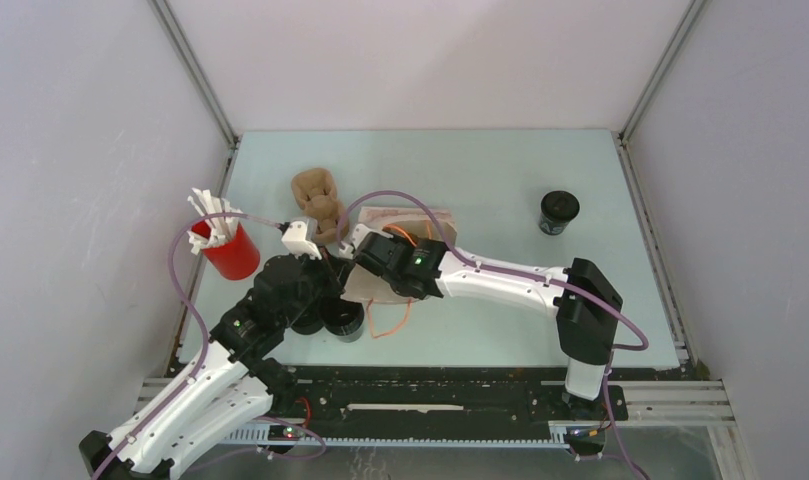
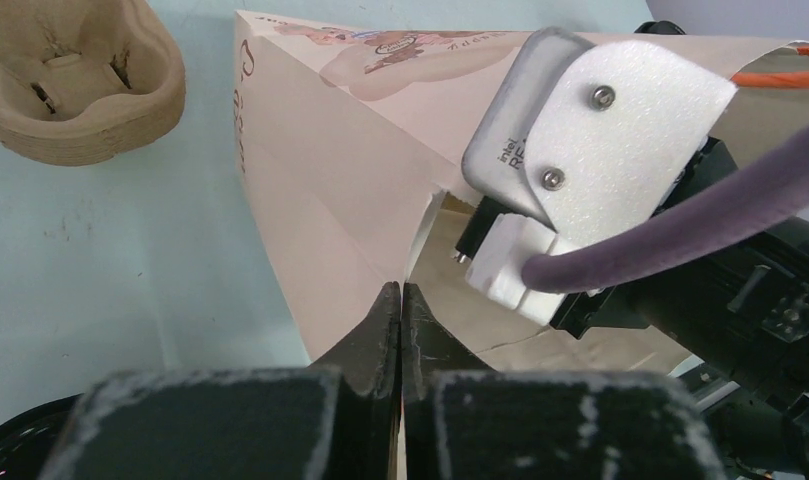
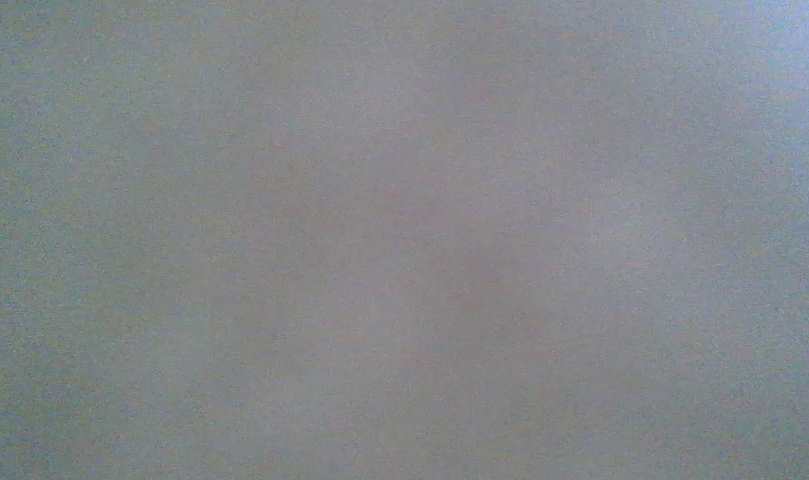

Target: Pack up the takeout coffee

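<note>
Your left gripper (image 2: 400, 300) is pinched fully together on the mouth edge of the pale printed paper bag (image 2: 320, 200). Your right gripper is hidden in the bag's mouth and its wrist view is just grey blur, so I can't tell how open it is. One small black lidded coffee cup (image 1: 559, 211) stands alone at the far right. Another black cup (image 1: 346, 318) sits just in front of the bag.

The left arm (image 1: 195, 395) and right arm (image 1: 510, 280) have white shells on the long links and black joint housings. A purple cable (image 1: 175, 270) runs along each. The left gripper (image 2: 400, 292) has black fingers (image 2: 375, 335). At 2 o'clock in the left wrist view, a white plate (image 2: 630, 110) with two screws backs a grey camera body (image 2: 505, 140) marked "intel".
</note>
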